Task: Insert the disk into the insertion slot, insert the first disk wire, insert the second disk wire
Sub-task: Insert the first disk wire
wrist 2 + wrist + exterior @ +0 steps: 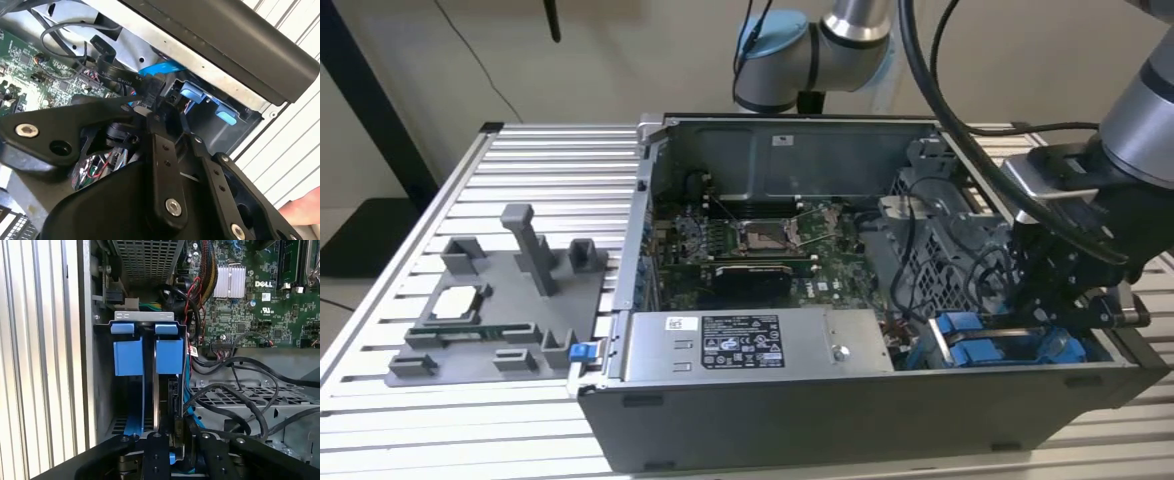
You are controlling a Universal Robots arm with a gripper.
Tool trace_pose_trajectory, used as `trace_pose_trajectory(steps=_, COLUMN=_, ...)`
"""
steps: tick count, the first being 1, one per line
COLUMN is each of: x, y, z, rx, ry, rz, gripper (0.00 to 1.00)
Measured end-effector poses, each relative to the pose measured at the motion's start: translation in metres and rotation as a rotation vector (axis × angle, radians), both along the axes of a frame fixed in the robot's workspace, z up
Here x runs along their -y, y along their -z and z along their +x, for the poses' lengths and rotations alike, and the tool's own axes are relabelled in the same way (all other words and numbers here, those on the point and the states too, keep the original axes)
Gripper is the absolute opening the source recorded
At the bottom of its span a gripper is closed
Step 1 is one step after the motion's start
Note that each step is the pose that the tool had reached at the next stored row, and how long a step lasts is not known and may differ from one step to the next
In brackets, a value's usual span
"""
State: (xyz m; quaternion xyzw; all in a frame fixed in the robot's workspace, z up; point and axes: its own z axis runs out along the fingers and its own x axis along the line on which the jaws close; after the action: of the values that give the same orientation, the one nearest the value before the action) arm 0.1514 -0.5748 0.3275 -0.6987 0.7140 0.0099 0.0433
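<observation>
At insertion slot [145, 316], we see end effector [159, 112] open and empty; with wire plug, we'd keep it square to disk [169, 357], push gently.

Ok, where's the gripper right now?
The gripper is down inside the open computer case at the exterior view's right, just over the blue drive bay.

One case [854, 425], one motherboard [720, 245], one power supply [747, 345], one grey tray [487, 275], one slot [145, 316], two blue carriers [128, 357].
</observation>
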Motion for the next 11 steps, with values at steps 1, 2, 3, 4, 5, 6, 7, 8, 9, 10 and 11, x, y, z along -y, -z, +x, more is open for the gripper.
trace_pose_trajectory(steps=1, x=-0.0001, y=-0.0013, z=0.000, rx=0.0000, ry=0.000, rz=0.0009, gripper=1.00)
trace_pose_trajectory(steps=2, x=0.0000, y=-0.0039, z=0.000, rx=0.0001, ry=0.000, rz=0.0020, gripper=1.00)
trace_pose_trajectory(steps=3, x=0.0000, y=-0.0086, z=0.000, rx=0.0000, ry=0.000, rz=0.0020, gripper=1.00)
trace_pose_trajectory(steps=4, x=0.0000, y=-0.0137, z=0.000, rx=0.0000, ry=0.000, rz=0.0007, gripper=1.00)
trace_pose_trajectory(steps=5, x=0.0000, y=-0.0183, z=0.000, rx=0.0000, ry=0.000, rz=0.0011, gripper=1.00)
trace_pose_trajectory(steps=6, x=0.0000, y=-0.0224, z=0.000, rx=0.0000, ry=0.000, rz=0.0014, gripper=1.00)
trace_pose_trajectory(steps=7, x=0.0000, y=-0.0265, z=0.000, rx=0.0000, ry=0.000, rz=0.0011, gripper=1.00)
trace_pose_trajectory(steps=8, x=0.0000, y=-0.0300, z=0.000, rx=0.0000, ry=0.000, rz=0.0013, gripper=1.00)
trace_pose_trajectory(steps=9, x=0.0000, y=-0.0333, z=0.000, rx=0.0000, ry=0.000, rz=0.0015, gripper=1.00)
trace_pose_trajectory(steps=10, x=0.0000, y=-0.0359, z=-0.001, rx=0.0000, ry=0.000, rz=0.0019, gripper=1.00)
trace_pose_trajectory(steps=11, x=0.0000, y=-0.0381, z=-0.001, rx=0.0001, ry=0.000, rz=0.0023, gripper=1.00)
